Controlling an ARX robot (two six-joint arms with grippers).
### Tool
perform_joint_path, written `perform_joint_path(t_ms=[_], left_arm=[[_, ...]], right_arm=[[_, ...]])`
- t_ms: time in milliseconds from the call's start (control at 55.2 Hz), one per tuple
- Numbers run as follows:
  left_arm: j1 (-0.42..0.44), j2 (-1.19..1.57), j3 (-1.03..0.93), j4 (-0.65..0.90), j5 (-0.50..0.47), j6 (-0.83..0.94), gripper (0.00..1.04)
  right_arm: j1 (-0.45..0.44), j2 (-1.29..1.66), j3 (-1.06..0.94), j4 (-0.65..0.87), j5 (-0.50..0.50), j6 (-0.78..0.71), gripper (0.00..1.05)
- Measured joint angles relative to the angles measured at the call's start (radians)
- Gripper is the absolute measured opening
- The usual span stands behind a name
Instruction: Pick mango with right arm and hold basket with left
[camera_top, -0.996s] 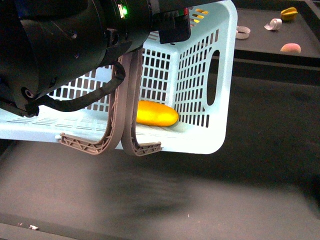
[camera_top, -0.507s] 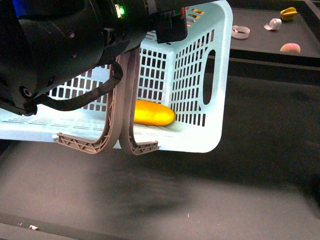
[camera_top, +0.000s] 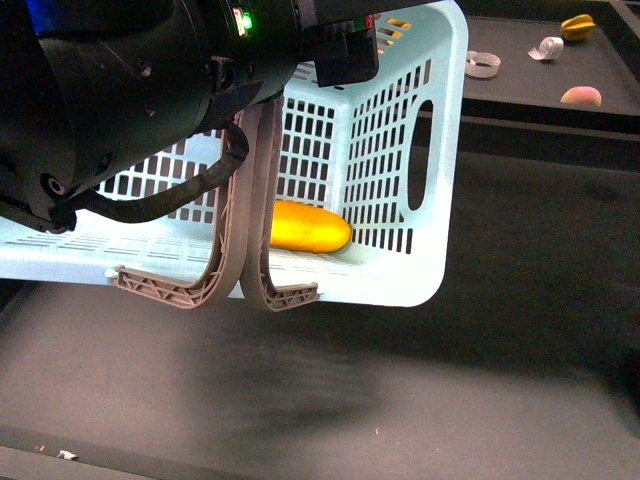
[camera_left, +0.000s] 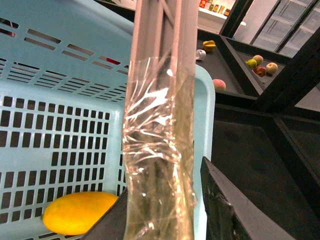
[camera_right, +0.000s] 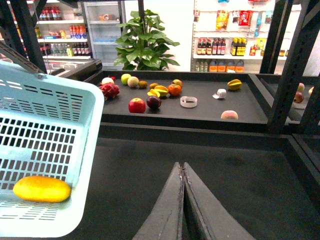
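Observation:
The pale turquoise basket (camera_top: 440, 150) hangs tilted above the dark table. The yellow-orange mango (camera_top: 310, 226) lies on its slotted floor, and shows in the left wrist view (camera_left: 80, 212) and right wrist view (camera_right: 42, 189). My bulky black left arm (camera_top: 130, 90) fills the front view's upper left. My left gripper (camera_left: 162, 210) is shut on the taped grey-brown handles (camera_left: 160, 125), which hang down in the front view (camera_top: 245, 200). My right gripper (camera_right: 182, 172) is shut and empty, over bare table beside the basket (camera_right: 80, 150). Its black tip just shows at the front view's right edge.
A raised back shelf (camera_right: 210, 112) holds apples (camera_right: 136, 105), an orange (camera_right: 174, 89), a starfruit (camera_right: 234, 84), a peach (camera_right: 229, 115) and tape rolls (camera_right: 189, 101). Black frame posts (camera_right: 287, 65) stand at its right end. Dark table (camera_top: 450, 400) lies under the basket.
The basket with the mango has drifted a little left over the second, then held nearly still. My left gripper has kept its hold on the handles.

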Motion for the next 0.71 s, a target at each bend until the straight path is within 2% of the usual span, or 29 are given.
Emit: perform_joint_path(t_ms=[181,380,435,706], left_arm=[[0.0,0.0,0.0,0.0,0.0,0.0,0.28],[0.0,0.0,0.0,0.0,0.0,0.0,0.28],[0.0,0.0,0.0,0.0,0.0,0.0,0.28],[0.0,0.0,0.0,0.0,0.0,0.0,0.28]], right_arm=[[0.0,0.0,0.0,0.0,0.0,-0.002,0.03],[0.0,0.0,0.0,0.0,0.0,-0.002,0.35],[0.0,0.0,0.0,0.0,0.0,-0.002,0.49],[0.0,0.0,0.0,0.0,0.0,-0.002,0.96]])
